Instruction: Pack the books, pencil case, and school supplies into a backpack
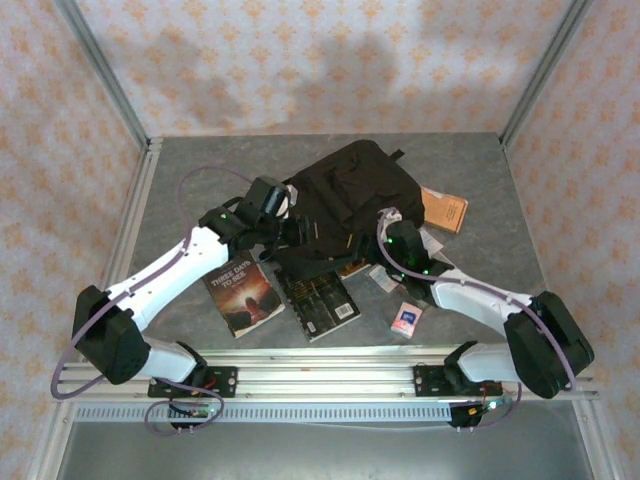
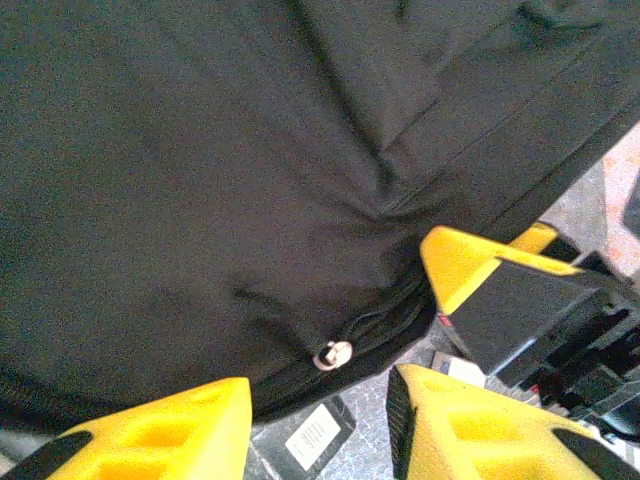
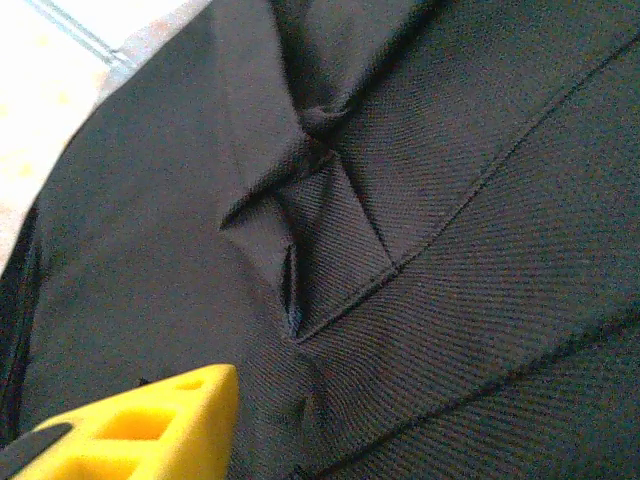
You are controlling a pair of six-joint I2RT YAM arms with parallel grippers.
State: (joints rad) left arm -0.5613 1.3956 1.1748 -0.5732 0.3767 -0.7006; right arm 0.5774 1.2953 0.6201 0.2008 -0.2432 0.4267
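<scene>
Packing is judged barely begun: the backpack [image 1: 350, 190] lies mid-tabletop, a dark book [image 1: 243, 292] and a grey book [image 1: 322, 300] are left at its 7 and 6 o'clock, the left pincer [image 2: 320, 410] is parted and empty, and the right pincer is parted too.

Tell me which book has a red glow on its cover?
The leftmost book, lying by the left arm, with white title letters above a reddish glow. The black-grey book beside it has no red.

backpack [image 1: 350, 185] black | booklet [image 1: 443, 210] orange | wall [image 1: 300, 60] pink floral | table [image 1: 200, 170] grey
</scene>
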